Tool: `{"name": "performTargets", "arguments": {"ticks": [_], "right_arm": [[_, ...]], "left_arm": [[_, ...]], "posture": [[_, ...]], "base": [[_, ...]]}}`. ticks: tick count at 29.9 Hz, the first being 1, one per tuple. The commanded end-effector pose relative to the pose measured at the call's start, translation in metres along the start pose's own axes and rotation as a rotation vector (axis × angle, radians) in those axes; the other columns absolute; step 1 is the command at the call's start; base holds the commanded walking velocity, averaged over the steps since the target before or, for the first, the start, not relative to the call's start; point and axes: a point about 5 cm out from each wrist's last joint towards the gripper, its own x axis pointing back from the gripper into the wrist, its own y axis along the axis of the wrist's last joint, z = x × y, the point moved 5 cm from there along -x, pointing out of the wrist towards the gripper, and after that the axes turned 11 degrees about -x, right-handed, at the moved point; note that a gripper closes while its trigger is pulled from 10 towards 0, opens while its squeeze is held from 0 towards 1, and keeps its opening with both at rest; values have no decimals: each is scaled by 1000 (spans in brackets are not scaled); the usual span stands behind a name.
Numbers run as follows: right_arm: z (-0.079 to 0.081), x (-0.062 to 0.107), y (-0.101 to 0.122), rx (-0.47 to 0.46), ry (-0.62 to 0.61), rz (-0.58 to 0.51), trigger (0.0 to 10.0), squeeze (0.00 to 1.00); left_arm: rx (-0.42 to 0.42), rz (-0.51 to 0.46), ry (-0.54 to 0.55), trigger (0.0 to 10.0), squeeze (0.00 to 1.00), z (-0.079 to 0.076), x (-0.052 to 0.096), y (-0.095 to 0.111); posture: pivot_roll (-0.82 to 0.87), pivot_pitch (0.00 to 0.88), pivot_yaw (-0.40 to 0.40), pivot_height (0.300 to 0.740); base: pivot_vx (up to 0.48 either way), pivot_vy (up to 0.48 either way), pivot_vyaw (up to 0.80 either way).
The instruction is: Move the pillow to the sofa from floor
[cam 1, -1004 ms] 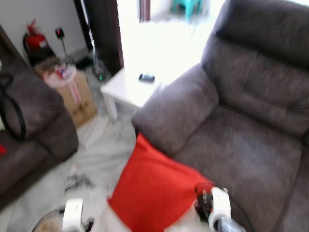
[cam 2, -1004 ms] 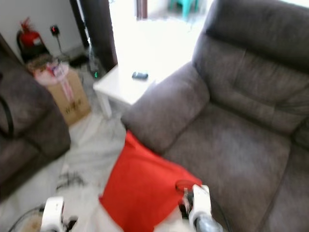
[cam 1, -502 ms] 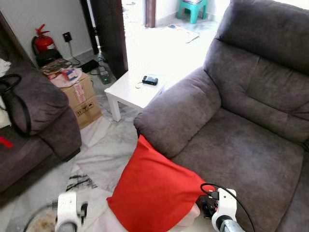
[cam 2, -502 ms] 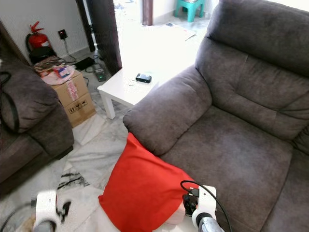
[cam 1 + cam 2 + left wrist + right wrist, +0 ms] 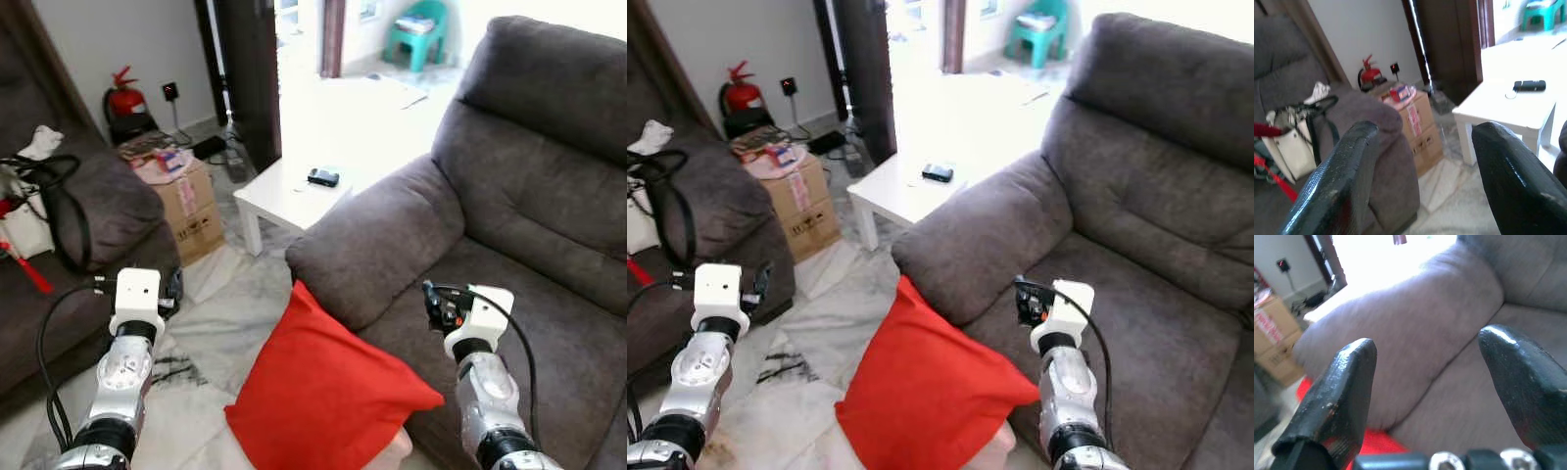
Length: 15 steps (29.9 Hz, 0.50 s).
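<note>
— What is the room like?
— Pale marble floor (image 5: 220, 313), white wall (image 5: 127, 39), bright doorway (image 5: 343, 59).
— Furniture?
— White side table (image 5: 294, 191), cardboard box (image 5: 191, 206), second grey couch (image 5: 98, 245)

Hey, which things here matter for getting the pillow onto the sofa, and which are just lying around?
For the job: red pillow; grey sofa; left gripper and right gripper, both open.

Lying about: white side table; cardboard box; fire extinguisher; white bag.

pillow (image 5: 328, 392) — plain red | sofa (image 5: 509, 215) — grey-brown | side table (image 5: 294, 191) — white | fire extinguisher (image 5: 123, 99) — red
</note>
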Motion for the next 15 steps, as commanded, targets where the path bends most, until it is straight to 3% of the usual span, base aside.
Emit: {"name": "performTargets", "arguments": {"ticks": [1, 2, 6, 15], "right_arm": [[1, 0, 5, 16, 14, -27, 10000, 0], [3, 2, 11, 24, 26, -76, 10000, 0], [8, 4, 15, 42, 60, -100, 10000, 0], [0, 1, 26, 63, 35, -127, 10000, 0]], "left_arm": [[-14, -30, -25, 10000, 0, -8, 3, 5], [-8, -41, -32, 10000, 0, -17, 8, 7], [7, -45, -44, 10000, 0, -31, 11, 8], [35, -81, -43, 10000, 0, -39, 1, 25]], "posture": [[148, 0, -6, 740], [136, 0, -18, 740], [119, 0, -30, 740], [96, 0, -58, 740]], "base": [[0, 0, 0], [0, 0, 0], [0, 0, 0], [0, 0, 0]]}}
